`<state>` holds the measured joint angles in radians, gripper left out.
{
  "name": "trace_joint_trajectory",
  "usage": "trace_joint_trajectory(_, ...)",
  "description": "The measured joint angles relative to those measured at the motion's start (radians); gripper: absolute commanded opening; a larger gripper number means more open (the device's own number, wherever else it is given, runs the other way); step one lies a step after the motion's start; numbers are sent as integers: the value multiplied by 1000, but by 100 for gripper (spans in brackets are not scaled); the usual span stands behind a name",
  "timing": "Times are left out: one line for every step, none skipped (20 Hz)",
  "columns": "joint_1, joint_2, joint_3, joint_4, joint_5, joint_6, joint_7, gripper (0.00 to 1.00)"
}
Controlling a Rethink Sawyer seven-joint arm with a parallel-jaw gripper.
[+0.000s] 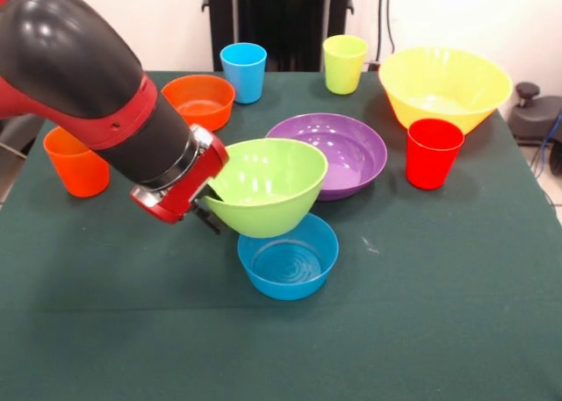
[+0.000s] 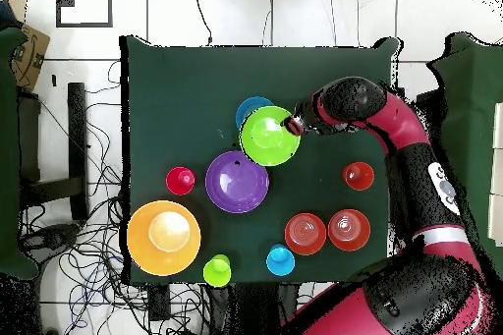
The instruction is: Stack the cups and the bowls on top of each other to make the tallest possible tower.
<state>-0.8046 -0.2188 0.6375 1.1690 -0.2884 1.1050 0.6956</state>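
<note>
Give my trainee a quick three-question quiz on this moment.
1. True or false: the green bowl rests flat on the table.
2. Which bowl lies right under the green bowl? A) purple B) blue C) yellow
3. Which cup stands beside the yellow bowl in the front view?

Key: 1. False; the gripper holds it by the rim, tilted. 2. B, the blue bowl. 3. The red cup.

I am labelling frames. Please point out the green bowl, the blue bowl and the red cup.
green bowl [image 1: 268,183]: front view, inner wall.
blue bowl [image 1: 288,262]: front view, inside bottom.
red cup [image 1: 433,160]: front view, outer side.
</note>
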Motion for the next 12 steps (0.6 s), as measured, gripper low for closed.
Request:
trace_joint_trajectory(5, 0, -1, 2, -1, -9, 0, 0)
trace_joint_trajectory(11, 0, -1, 4, -1, -17, 0, 0)
trace_joint_trajectory(19, 0, -3, 5, -2, -26, 0, 0)
trace_joint_trajectory(26, 0, -4, 5, -2, -31, 0, 0)
trace_joint_trajectory(28, -1, -4, 5, -2, -34, 0, 0)
trace_joint_trajectory(41, -3, -3, 6, -2, -41, 0, 0)
trace_joint_trajectory(46, -3, -3, 7, -3, -42, 0, 0)
trace_joint_trajectory(50, -3, -4, 7, -3, -42, 0, 0)
trace_joint_trajectory(54, -4, -4, 7, -3, -43, 0, 0)
trace_joint_trajectory(59, -4, -4, 8, -3, -44, 0, 0)
trace_joint_trajectory(67, -4, -3, 9, -3, -44, 0, 0)
trace_joint_trajectory(71, -4, -3, 9, -3, -44, 0, 0)
